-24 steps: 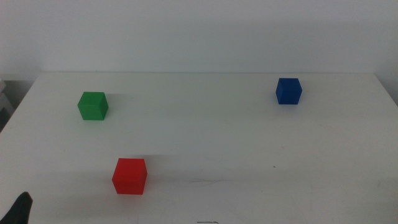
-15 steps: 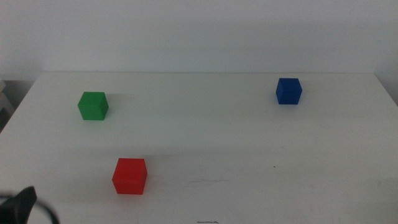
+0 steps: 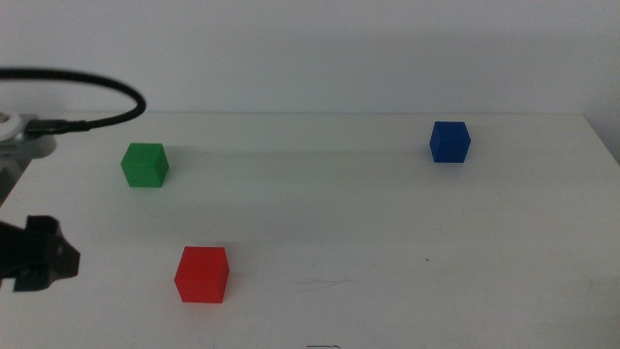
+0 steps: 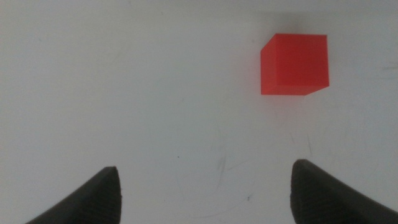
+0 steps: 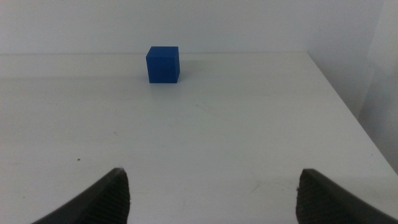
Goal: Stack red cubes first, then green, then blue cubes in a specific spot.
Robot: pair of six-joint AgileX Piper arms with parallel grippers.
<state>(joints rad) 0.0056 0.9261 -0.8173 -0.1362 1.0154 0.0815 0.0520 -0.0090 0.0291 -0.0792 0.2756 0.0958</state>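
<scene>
Left pincer (image 4: 202, 193): hanging wide apart over the tabletop (image 3: 339, 213), left of the red cube (image 3: 201, 274).
Right pincer (image 5: 211, 196): also spread wide, facing the blue cube (image 3: 449, 142) at far right.
Green cube (image 3: 144, 164): sitting at far left, apart.

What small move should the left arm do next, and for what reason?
Probably the left gripper should shift sideways until the red cube sits between its open fingers, then descend. The cube lies free on the table, off-centre from the gripper. The right gripper waits open, facing the blue cube.
</scene>
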